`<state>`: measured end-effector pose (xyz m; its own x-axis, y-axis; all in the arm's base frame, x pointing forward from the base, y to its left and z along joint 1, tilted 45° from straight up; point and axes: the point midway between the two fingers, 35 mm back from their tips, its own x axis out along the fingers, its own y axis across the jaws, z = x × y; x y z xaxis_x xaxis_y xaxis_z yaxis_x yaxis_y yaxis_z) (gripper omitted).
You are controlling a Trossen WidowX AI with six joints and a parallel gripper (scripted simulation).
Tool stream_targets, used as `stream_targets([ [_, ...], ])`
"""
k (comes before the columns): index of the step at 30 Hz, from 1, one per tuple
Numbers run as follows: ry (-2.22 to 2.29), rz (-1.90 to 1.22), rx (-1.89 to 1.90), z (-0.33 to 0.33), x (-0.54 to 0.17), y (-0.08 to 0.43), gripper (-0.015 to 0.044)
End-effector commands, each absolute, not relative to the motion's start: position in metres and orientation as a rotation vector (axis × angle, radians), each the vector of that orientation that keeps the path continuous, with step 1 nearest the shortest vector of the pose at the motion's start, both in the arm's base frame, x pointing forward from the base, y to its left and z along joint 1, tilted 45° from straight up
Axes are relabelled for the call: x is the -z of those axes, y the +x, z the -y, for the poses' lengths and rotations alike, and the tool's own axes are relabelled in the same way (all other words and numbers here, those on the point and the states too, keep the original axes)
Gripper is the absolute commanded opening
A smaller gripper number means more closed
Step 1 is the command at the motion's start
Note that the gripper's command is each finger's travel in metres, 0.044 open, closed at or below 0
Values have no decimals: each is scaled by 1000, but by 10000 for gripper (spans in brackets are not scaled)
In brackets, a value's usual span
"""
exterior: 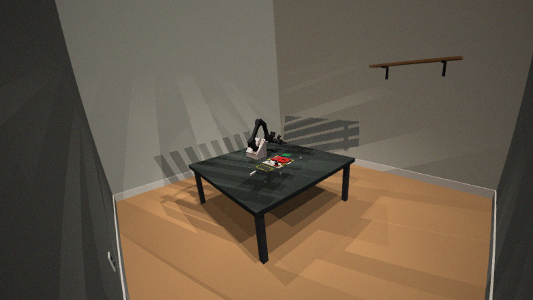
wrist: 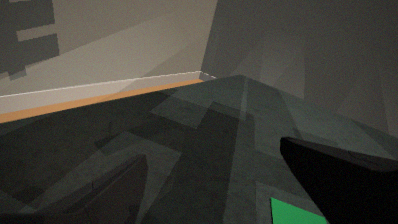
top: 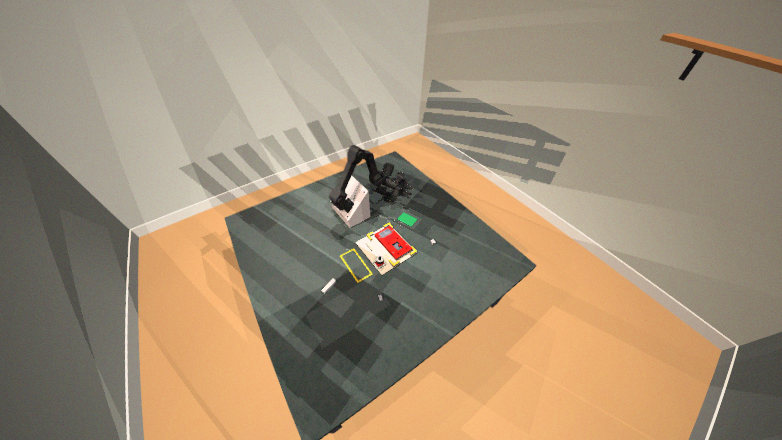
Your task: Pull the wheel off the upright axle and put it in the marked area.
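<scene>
The wheel (top: 379,261) (exterior: 276,163) looks like a small dark round piece on an upright axle, with red beneath it, on the white board (top: 385,268). It is too small to tell wheel from axle clearly. The marked area, a yellow rectangle outline (top: 349,268) (exterior: 261,168), lies on the table beside the board and holds nothing. My gripper (top: 407,187) (exterior: 283,142) (wrist: 214,152) is open and empty, above the back part of the table, well away from the wheel. The wheel is out of the wrist view.
A red plate (top: 391,239) (exterior: 279,159) lies on the board between yellow corner marks. A green patch (top: 406,219) (exterior: 285,154) (wrist: 295,212) lies near the arm. A white bar (top: 328,285) (exterior: 253,172) and small white pieces (top: 433,241) (top: 380,297) lie around the board.
</scene>
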<state>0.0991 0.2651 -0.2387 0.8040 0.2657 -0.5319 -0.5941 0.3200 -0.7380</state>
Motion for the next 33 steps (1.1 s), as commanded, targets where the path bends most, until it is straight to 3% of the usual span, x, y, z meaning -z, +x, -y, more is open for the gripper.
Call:
stream_targets([
  [1,-1105,-347,-574,-266,239,100,374],
  [4,-1026,-422,-495,-270,235,118,300],
  [23,-316,-807,258,-236,155,286,300],
  [33,-30,-837,564,-188,107,337,300],
])
